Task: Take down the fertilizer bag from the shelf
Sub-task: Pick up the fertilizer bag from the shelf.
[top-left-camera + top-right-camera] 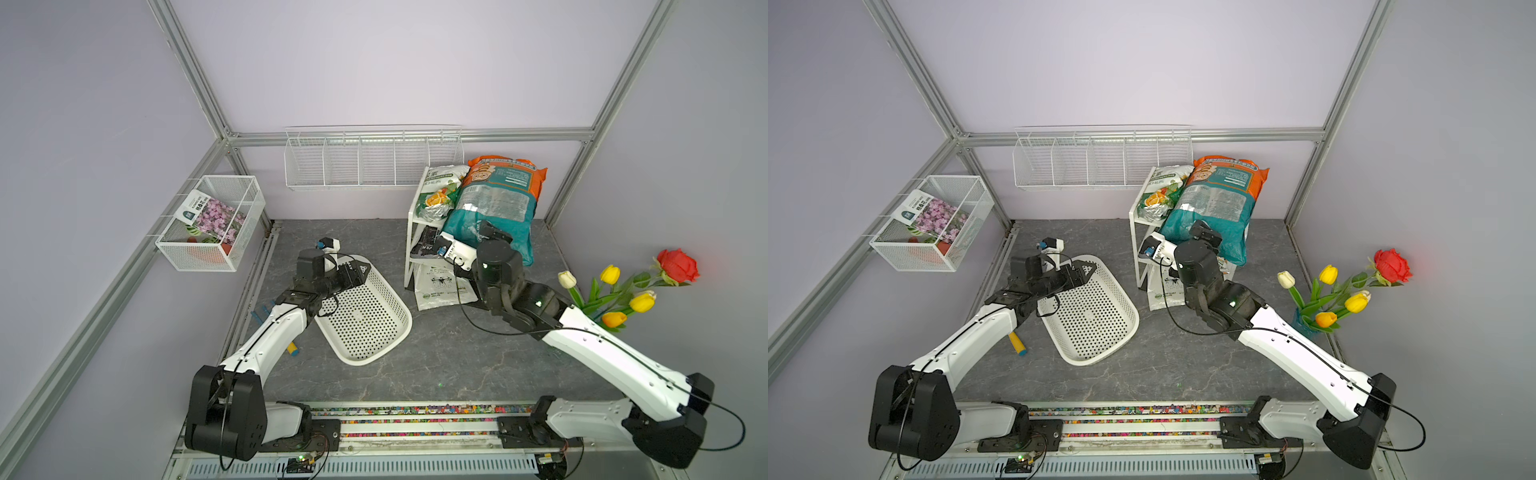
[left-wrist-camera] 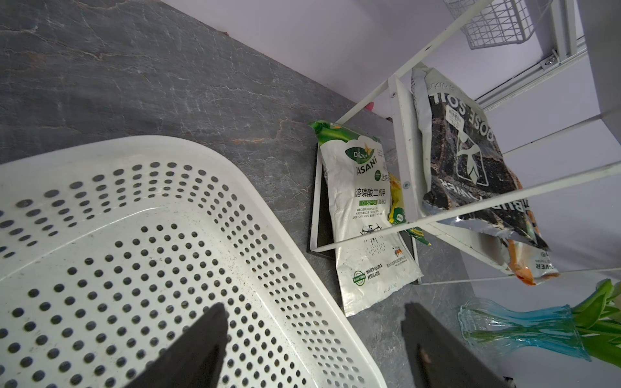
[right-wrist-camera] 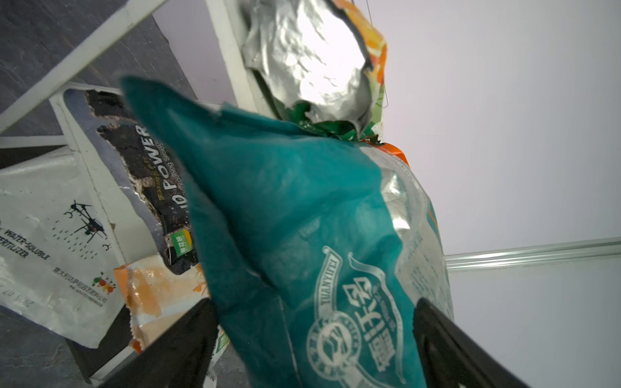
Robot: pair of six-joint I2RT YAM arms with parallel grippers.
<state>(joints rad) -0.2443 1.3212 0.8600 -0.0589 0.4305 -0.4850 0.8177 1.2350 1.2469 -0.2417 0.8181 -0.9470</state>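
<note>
Straddling the teal end of the fertilizer bag (image 1: pixel 494 208), right gripper (image 3: pixel 314 302) unclenched, jaws wide, nothing clamped. Bag lies atop the shelf (image 1: pixel 409 241), overhanging its front. Left gripper (image 2: pixel 312 305), well apart from shelf, unclenched, empty. Lift-down remains.

White perforated plastic tray (image 1: pixel 370 328) lies flat on grey marble-look tabletop (image 1: pixel 457 353), left of centre, turned at an angle. Yellow-handled tool (image 1: pixel 1017 343) w/ blue tip lies on tabletop near tray's left side, not touching. White wire rack (image 1: pixel 374 162) w/ dividers hangs on back wall. White wire-mesh box basket (image 1: pixel 195 255) hangs on left wall. Seed packet (image 1: pixel 212 218) w/ pink-flower pic leans inside, smth orange-red below it, can't tell what. Far right: blue glass vase (image 2: pixel 524 332) w/ 1 red rose (image 1: pixel 677 266), 1 white tulip (image 1: pixel 566 279), 3 yellow tulips (image 1: pixel 642 301), stems fanning toward right wall. Strip of multicolour beads (image 1: pixel 415 411) runs along front edge.
</note>
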